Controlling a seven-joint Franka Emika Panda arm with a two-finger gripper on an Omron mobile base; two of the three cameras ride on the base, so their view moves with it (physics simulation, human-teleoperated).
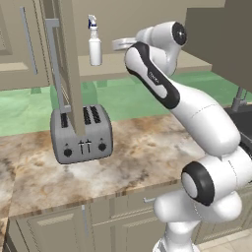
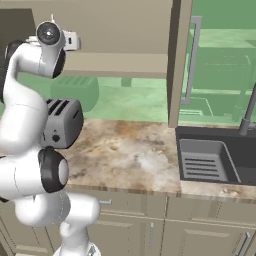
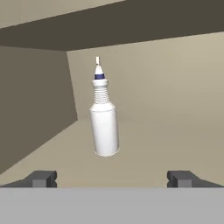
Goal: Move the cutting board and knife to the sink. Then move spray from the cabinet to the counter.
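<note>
The spray (image 3: pixel 104 118), a slim white bottle with a dark collar, stands upright on the cabinet shelf (image 3: pixel 153 153). It is ahead of my gripper (image 3: pixel 112 177) and a little left of centre. The fingertips (image 3: pixel 41 178) are spread wide and short of the bottle, with nothing between them. From the left base view the spray (image 1: pixel 94 43) sits on the shelf (image 1: pixel 118 69), with my hand (image 1: pixel 118 45) raised just to its right. The sink (image 2: pixel 200 136) lies at the counter's (image 2: pixel 125 155) right end. The cutting board and knife are out of view.
A silver toaster (image 1: pixel 81 135) stands on the counter below the shelf. The open cabinet door (image 1: pixel 69 64) with its bar handle hangs left of the spray and over the toaster. A tall faucet (image 2: pixel 247 117) rises behind the sink. Inside the cabinet, a side wall (image 3: pixel 35 113) stands left of the bottle.
</note>
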